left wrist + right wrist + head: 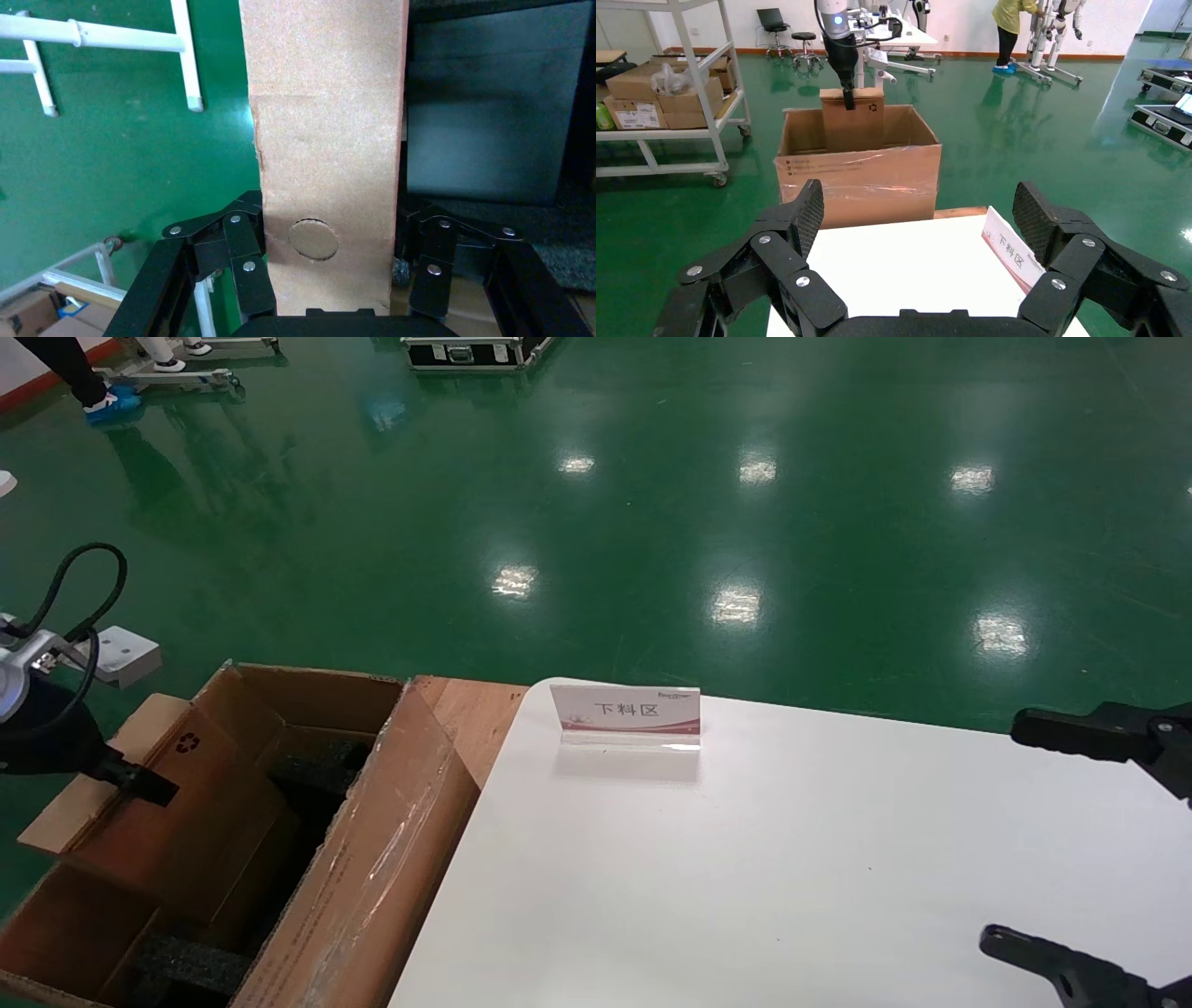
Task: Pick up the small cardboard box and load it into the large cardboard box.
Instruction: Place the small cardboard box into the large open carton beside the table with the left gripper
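Note:
The small cardboard box (pixel 177 822) is a flat brown carton with a recycling symbol. It stands tilted, partly down inside the large cardboard box (pixel 372 859), which sits left of the table. My left gripper (pixel 140 782) is shut on its upper edge. In the left wrist view the small cardboard box (pixel 327 140) fills the gap of the left gripper (pixel 330 217), with a finger pressed on each side. The right wrist view shows the small cardboard box (pixel 852 126) rising out of the large cardboard box (pixel 859 182). My right gripper (pixel 1034 840) hangs open over the table's right side, holding nothing.
A white table (pixel 792 859) carries a small sign card (pixel 626 714) near its far edge. Black foam pads (pixel 191 966) lie inside the big carton. A wooden board (pixel 470 710) shows between carton and table. A shelf cart with cartons (pixel 666 84) stands beyond.

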